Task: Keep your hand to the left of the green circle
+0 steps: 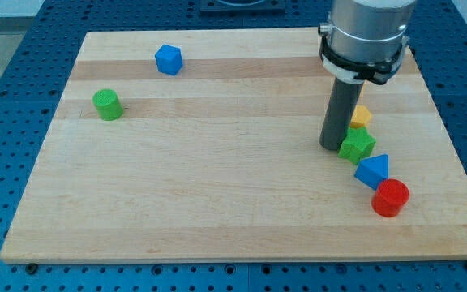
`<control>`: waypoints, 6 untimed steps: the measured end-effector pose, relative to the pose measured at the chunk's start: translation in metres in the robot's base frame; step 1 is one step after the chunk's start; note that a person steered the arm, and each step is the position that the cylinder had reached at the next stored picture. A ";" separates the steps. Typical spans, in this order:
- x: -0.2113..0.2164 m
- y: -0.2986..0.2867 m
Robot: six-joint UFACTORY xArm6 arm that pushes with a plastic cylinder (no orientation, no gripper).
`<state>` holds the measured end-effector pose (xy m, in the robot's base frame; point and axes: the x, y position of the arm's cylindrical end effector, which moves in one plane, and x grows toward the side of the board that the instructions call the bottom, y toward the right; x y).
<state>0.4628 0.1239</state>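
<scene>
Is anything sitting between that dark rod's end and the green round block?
No. In the camera view, only bare wooden board lies between my tip and the green cylinder block.

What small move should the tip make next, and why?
Probably slide my tip toward the view's left, across the bare board: it now touches the green star at the view's right, far from the green cylinder, whose left side it must reach.
</scene>
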 end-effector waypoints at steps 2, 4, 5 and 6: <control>0.000 -0.126; 0.000 -0.336; -0.002 -0.411; -0.027 -0.428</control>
